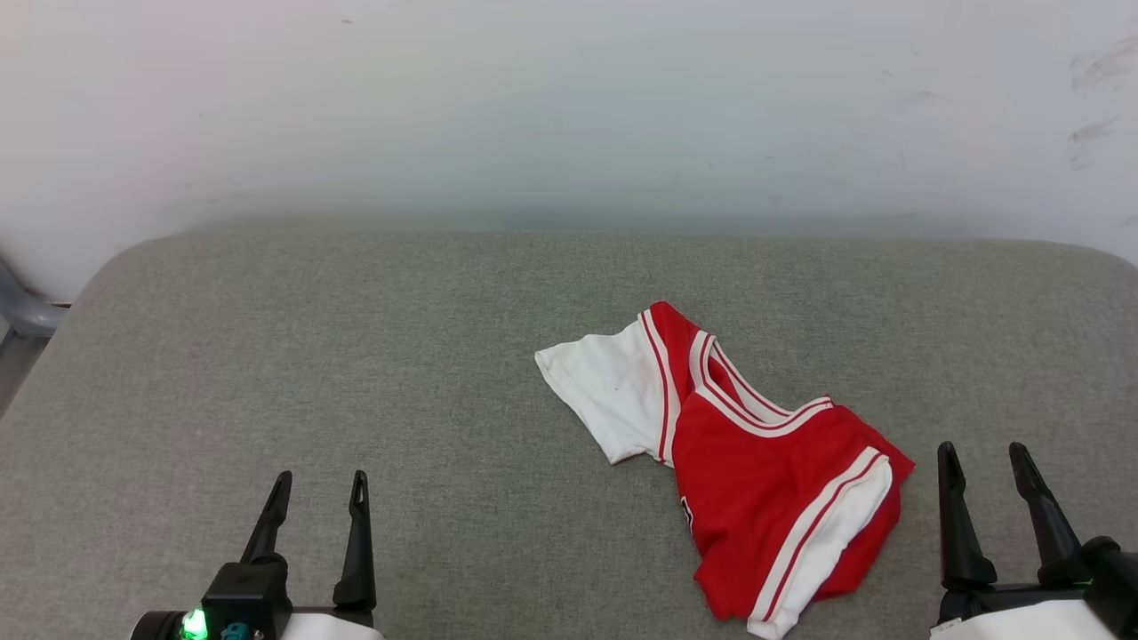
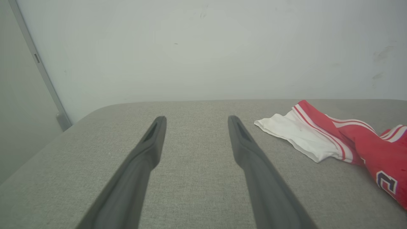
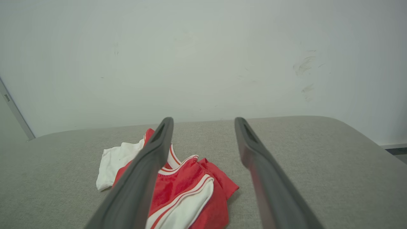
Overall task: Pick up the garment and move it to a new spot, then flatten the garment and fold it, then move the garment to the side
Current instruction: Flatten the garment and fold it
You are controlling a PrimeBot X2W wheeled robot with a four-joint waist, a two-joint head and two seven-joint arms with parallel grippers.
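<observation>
One unreadable black-and-white character (image 2: 386,182) on the garment (image 2: 378,152)
</observation>
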